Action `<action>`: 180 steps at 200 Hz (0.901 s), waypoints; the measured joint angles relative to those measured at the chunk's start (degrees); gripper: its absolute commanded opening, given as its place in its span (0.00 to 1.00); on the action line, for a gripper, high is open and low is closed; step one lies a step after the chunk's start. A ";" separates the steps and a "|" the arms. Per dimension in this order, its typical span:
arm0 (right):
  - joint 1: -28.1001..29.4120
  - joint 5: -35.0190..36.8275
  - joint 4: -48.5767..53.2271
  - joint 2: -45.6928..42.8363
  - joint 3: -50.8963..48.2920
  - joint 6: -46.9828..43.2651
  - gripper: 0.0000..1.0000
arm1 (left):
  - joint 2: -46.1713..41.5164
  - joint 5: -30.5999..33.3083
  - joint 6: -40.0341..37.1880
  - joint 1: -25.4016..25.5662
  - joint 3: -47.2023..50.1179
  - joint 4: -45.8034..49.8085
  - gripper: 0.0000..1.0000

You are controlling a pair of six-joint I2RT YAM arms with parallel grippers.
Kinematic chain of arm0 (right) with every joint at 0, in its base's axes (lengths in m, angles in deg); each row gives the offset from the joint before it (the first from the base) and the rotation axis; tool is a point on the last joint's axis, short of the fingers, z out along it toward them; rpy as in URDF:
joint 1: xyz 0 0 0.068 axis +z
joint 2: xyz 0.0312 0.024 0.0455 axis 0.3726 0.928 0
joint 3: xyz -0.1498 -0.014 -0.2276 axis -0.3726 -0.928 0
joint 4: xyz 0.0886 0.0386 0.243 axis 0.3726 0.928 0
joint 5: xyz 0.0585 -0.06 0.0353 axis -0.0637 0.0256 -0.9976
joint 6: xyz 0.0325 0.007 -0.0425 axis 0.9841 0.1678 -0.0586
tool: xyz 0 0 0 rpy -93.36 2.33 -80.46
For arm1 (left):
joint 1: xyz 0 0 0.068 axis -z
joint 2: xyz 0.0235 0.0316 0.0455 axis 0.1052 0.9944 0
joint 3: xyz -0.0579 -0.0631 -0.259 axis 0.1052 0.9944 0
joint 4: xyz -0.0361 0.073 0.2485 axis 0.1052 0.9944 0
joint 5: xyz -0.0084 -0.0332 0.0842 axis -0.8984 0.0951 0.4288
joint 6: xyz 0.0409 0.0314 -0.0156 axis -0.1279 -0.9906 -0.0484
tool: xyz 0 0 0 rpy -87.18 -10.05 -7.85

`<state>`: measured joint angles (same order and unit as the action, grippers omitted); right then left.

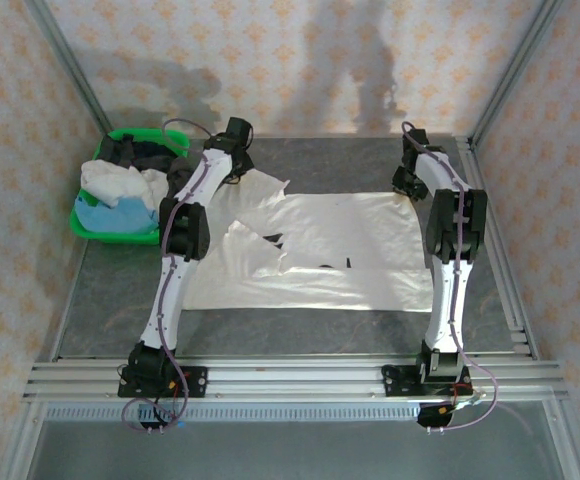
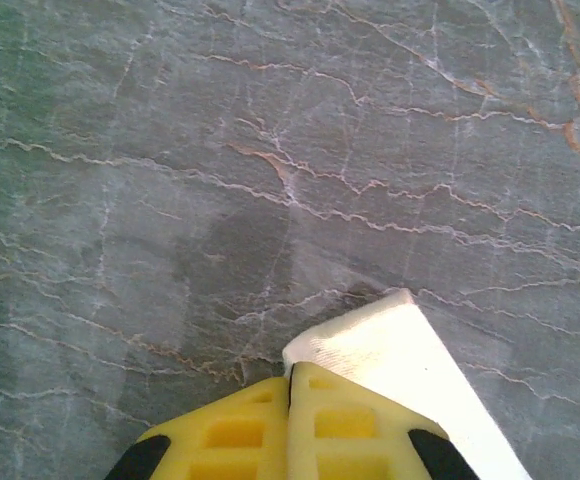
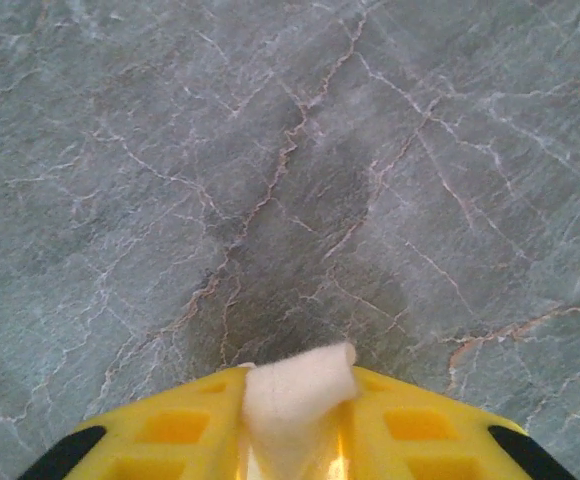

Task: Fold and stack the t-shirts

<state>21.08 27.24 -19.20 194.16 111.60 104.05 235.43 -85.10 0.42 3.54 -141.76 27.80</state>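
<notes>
table: grey marble-patterned tabletop [image 1: 300, 322], running across the middle of the overhead frame
shirt in hand: shiny white cloth t-shirt with a small black print [image 1: 350, 245], spread flat at frame centre, its left side rumpled and partly turned over
waiting shirts: white, light blue and black cloth shirts heaped in a green plastic basket [image 1: 88, 225] at upper left
left gripper [image 2: 290, 400]: yellow fingers pressed together on a white edge of the shirt, at the bottom of its wrist frame
right gripper [image 3: 298, 400]: yellow fingers clamped on a small bunched white corner, bottom centre of its wrist frame
step: likely spreading the shirt flat, both far corners pinched
next move: probably opening the right gripper to let go of its corner, leaving the cloth spread on the table
</notes>
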 measured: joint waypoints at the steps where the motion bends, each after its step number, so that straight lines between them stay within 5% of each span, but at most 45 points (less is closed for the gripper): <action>1: 0.00 0.00 0.04 0.00 0.02 0.00 0.21 | 0.00 -0.07 0.00 0.00 -0.02 0.00 0.00; 45: 0.00 0.15 1.68 -0.33 0.74 -1.46 0.14 | -2.19 -3.48 -1.95 0.00 0.52 2.67 0.00; 80: 0.00 -1.20 2.03 -6.93 -4.87 -3.37 0.13 | -16.59 -6.05 -3.28 0.00 11.78 4.15 0.00; 126: 0.00 -1.29 1.84 -20.55 -15.72 -5.60 0.16 | -46.62 -7.61 -5.84 0.00 38.25 -0.26 0.00; 180: -1.29 -3.78 0.17 -31.45 -35.47 -0.83 0.23 | -79.52 -10.86 -5.03 0.04 83.87 -11.74 0.00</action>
<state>19.79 23.46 -19.02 162.71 76.12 103.22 155.92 -95.96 -4.61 3.59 -57.89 16.06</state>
